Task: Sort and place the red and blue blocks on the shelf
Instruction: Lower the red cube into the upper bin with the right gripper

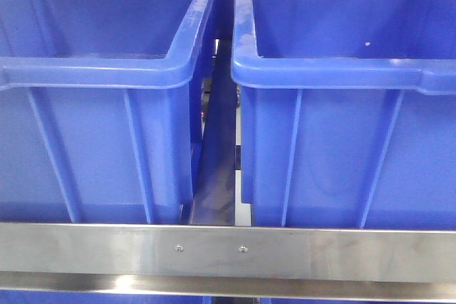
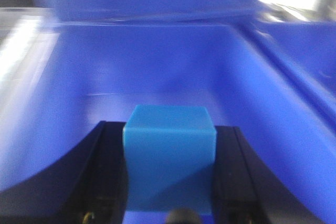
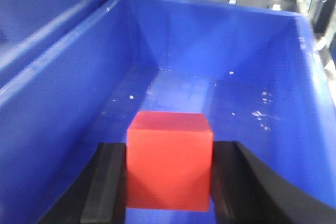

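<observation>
No words, brands or labels are showing anywhere. In the front view, two big blue bins are sitting side by side, the left bin (image 1: 92, 105) and the right bin (image 1: 342, 105), with a thin dark gap between them in the middle of the frame. Both bins are running off the edges, so their outer sides are cut off. Along the bottom of that frame the shelf's grey steel front rail (image 1: 228, 254) is lying flat, with two small screws near its middle. No arms or blocks are showing in this view. In the left wrist view, which is looking blurry, the left gripper (image 2: 169, 177) is squeezing the one blue block (image 2: 169, 156) between its black fingers (image 2: 105, 177) at the bottom middle, inside a blue bin. In the right wrist view, the right gripper (image 3: 169, 174) is holding the one red block (image 3: 169, 161) tight between its black fingers (image 3: 107, 182), low in the frame, over the floor of a blue bin with small white specks on it. The lower ends of both blocks are in view.
</observation>
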You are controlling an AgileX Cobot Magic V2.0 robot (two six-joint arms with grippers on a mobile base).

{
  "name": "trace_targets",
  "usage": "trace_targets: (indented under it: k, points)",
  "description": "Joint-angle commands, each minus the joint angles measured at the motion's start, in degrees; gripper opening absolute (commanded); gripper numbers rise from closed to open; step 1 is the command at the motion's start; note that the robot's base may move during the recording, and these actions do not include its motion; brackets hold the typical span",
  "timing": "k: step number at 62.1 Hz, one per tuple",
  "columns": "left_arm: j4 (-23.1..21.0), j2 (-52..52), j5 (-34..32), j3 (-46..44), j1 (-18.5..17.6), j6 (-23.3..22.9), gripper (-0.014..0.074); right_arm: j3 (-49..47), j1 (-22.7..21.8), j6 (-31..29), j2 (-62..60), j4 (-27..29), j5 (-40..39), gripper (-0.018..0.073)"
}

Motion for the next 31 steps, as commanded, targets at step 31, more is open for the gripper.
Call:
trace_targets:
  k: [31]
  points:
    - [3.38, 20.22, -16.78, -6.15, -5.28, -0.04, 0.0125, -6.24, 0.04, -0.26, 16.8, -0.61, -13.86, 0.0048]
